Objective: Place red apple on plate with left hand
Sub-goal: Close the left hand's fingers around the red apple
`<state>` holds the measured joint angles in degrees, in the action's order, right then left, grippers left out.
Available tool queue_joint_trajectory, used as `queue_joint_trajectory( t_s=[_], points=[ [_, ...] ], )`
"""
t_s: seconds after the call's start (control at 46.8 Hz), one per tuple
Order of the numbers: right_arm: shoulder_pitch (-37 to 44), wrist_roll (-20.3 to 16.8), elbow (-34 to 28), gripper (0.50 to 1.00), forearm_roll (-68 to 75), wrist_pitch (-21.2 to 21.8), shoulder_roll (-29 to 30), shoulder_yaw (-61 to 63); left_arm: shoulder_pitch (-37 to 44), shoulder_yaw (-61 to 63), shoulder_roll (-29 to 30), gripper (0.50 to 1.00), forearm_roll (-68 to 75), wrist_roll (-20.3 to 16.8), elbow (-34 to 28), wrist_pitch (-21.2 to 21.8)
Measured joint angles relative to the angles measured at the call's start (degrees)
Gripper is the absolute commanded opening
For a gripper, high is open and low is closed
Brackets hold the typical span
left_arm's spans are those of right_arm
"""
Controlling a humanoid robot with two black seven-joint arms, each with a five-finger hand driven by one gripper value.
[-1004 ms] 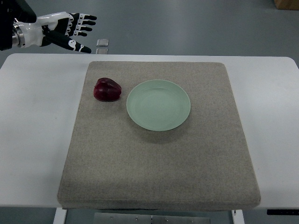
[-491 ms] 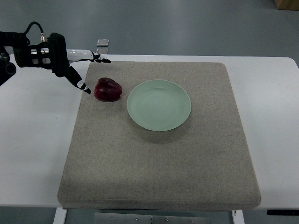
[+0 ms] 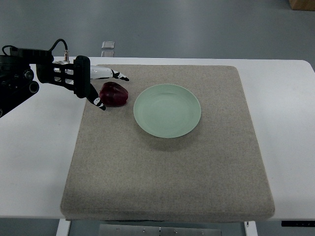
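Black-tipped white fingers [image 3: 112,74] of the left hand [image 3: 86,82] are spread, not pinching anything. Upper fingers reach out along the far side of the red apple [image 3: 114,94], tips pointing toward the right of the picture. Thumb [image 3: 98,102] angles down on the near-left side of the apple, tip just beside its skin. Cannot tell whether the thumb actually touches. So the apple sits in the open gap between thumb and upper fingers, bracketed but not clamped.

Apple rests on the grey felt mat [image 3: 167,172], near the mat's far-left corner. It looks dark red and lopsided, stem side not readable.

Pale green plate [image 3: 167,110] lies just past the apple, on the side away from the palm. Small strip of mat between apple and plate rim, so they are apart. Plate is flat on the mat.

Behind the fingers, the black palm block and wrist run back toward the picture's left edge, with a black cable [image 3: 54,45] looping over the top of the forearm. Hand hangs over the mat's left edge, part over mat, part over the white bench [image 3: 34,147].

Mat covers most of the bench top. Beyond the fingertips, off the bench's far edge, a small pale square thing [image 3: 108,44] sits on the grey floor [image 3: 197,27].
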<state>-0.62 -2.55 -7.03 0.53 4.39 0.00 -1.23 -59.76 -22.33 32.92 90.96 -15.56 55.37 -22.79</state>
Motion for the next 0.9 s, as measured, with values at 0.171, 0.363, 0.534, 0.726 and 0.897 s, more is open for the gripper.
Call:
queue_joint_trajectory(
  t_s=[0.171,0.363,0.534,0.726,0.897],
  points=[
    [0.0,0.0,0.0,0.928,0.0,0.0,0.0,0.0,0.54,2.27,-1.39,0.986,0.44,-0.03,-0.08,6.33],
    [0.01,0.0,0.0,0.93,0.0,0.0,0.0,0.0,0.19,3.9,-1.62,0.981,0.52,0.01,-0.44,7.12],
    [0.01,0.0,0.0,0.928,0.0,0.0,0.0,0.0,-0.01,3.96,-1.38,0.919,2.15,-0.03,-0.69,7.07],
    [0.01,0.0,0.0,0.93,0.0,0.0,0.0,0.0,0.4,3.97,-1.35,0.866,6.29,-0.08,-0.94,7.05],
    [0.01,0.0,0.0,0.928,0.0,0.0,0.0,0.0,0.43,3.97,-1.28,0.763,6.33,-0.09,-1.06,7.05]
  ],
)
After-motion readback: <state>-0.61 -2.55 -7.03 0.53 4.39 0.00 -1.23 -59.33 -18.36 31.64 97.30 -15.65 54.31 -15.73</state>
